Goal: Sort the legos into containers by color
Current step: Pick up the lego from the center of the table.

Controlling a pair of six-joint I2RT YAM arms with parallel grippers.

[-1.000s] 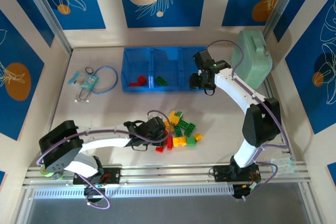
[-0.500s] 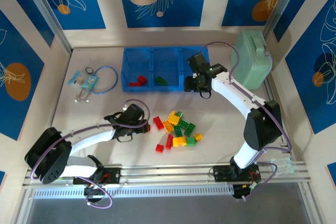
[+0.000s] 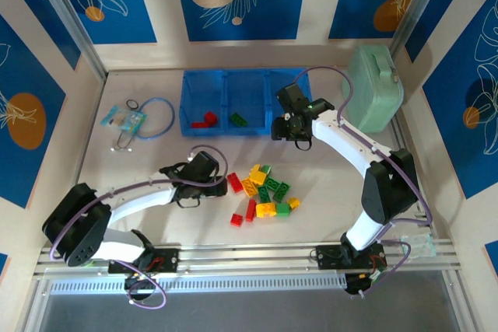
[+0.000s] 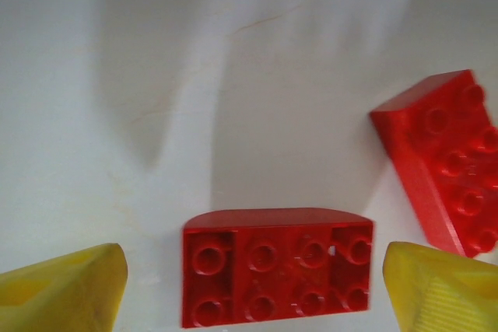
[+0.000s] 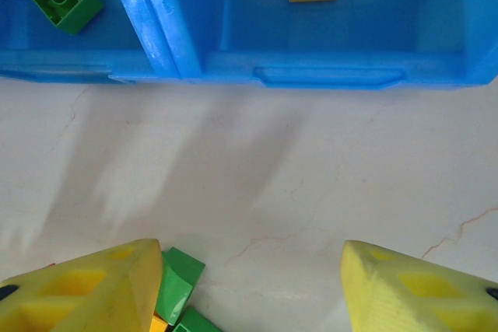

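One red brick (image 4: 276,270) is seen lying on the table (image 4: 233,75), studs toward the camera, between the fingertips of the left gripper (image 4: 253,285), which is spread wide and holds nothing. It is judged light, rigid and slick-sided, best pinched on its flat end faces. The right gripper (image 5: 253,285) is half open and empty, before the tray (image 5: 327,75).

Pale table (image 3: 327,192), legos (image 3: 261,192), blue tray (image 3: 249,95), mint case (image 3: 373,87)
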